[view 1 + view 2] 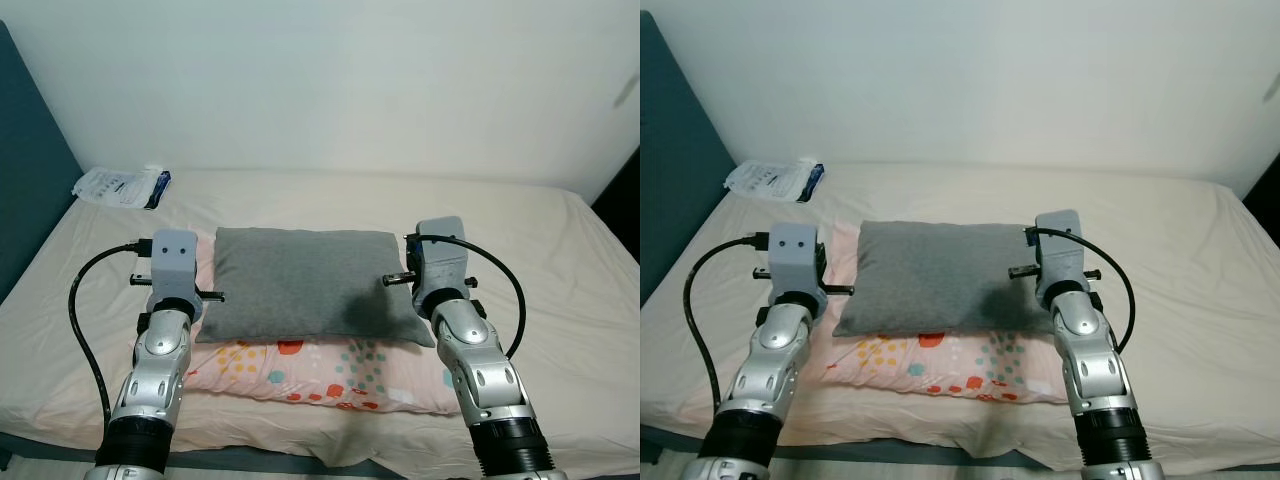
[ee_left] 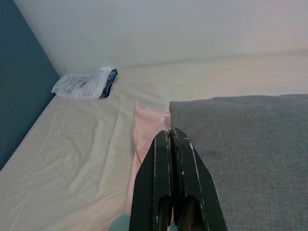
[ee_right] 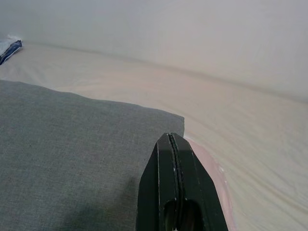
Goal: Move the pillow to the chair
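Both arms (image 1: 160,350) forward — flanking pillow (image 1: 305,285)

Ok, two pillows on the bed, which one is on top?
The plain grey pillow; it lies on the pink patterned pillow, between the left gripper and right gripper.

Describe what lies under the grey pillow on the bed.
Under the grey pillow lies a pink patterned pillow, its front strip and left edge showing. Its covered middle cannot be seen. Both rest on the bed.
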### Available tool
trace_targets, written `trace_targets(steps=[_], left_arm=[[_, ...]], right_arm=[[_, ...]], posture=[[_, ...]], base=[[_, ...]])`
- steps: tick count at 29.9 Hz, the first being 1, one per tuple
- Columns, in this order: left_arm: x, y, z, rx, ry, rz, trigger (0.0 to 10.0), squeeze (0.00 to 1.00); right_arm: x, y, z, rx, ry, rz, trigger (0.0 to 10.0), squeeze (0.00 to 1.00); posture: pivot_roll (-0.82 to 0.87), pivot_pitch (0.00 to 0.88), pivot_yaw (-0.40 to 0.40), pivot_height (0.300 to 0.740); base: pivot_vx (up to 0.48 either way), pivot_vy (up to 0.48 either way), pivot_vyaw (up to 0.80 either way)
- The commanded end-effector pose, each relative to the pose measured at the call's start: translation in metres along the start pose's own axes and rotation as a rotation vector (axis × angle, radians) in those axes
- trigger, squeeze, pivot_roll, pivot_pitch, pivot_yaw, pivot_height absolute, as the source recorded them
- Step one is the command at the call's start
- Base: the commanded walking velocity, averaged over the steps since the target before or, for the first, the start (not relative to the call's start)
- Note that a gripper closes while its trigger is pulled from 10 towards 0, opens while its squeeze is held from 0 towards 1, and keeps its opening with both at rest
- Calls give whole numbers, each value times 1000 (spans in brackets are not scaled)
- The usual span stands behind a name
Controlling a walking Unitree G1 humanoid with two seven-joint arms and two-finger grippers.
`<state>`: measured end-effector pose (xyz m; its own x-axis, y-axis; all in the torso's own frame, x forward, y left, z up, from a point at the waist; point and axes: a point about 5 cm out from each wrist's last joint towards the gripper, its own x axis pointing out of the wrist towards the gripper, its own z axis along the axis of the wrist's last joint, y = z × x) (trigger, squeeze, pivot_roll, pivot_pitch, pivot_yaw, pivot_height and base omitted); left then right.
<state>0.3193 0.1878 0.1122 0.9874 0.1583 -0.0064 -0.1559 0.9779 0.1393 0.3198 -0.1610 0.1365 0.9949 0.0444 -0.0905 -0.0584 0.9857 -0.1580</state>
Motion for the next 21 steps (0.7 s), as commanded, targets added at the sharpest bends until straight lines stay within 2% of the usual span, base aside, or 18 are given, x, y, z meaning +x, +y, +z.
trace_targets(steps=[1,10,13,21], left_arm=[[-3,2,-7,6,26,11,10000,0],[-4,6,-9,11,33,25,10000,0],[-4,7,-9,12,34,26,10000,0],[-5,6,-8,14,33,21,10000,0]], right_arm=[[0,-1,-2,10,2,-9,10000,0],[3,-2,2,5,-16,-13,10000,0],[3,-2,3,75,-18,-12,10000,0],[2,-2,1,62,-5,-13,10000,0]], posture=[[-22,66,-7,681],[-17,78,-8,671],[-15,79,-4,671],[-14,83,0,671]], base=[[0,0,0],[0,0,0],[0,0,0],[0,0,0]])
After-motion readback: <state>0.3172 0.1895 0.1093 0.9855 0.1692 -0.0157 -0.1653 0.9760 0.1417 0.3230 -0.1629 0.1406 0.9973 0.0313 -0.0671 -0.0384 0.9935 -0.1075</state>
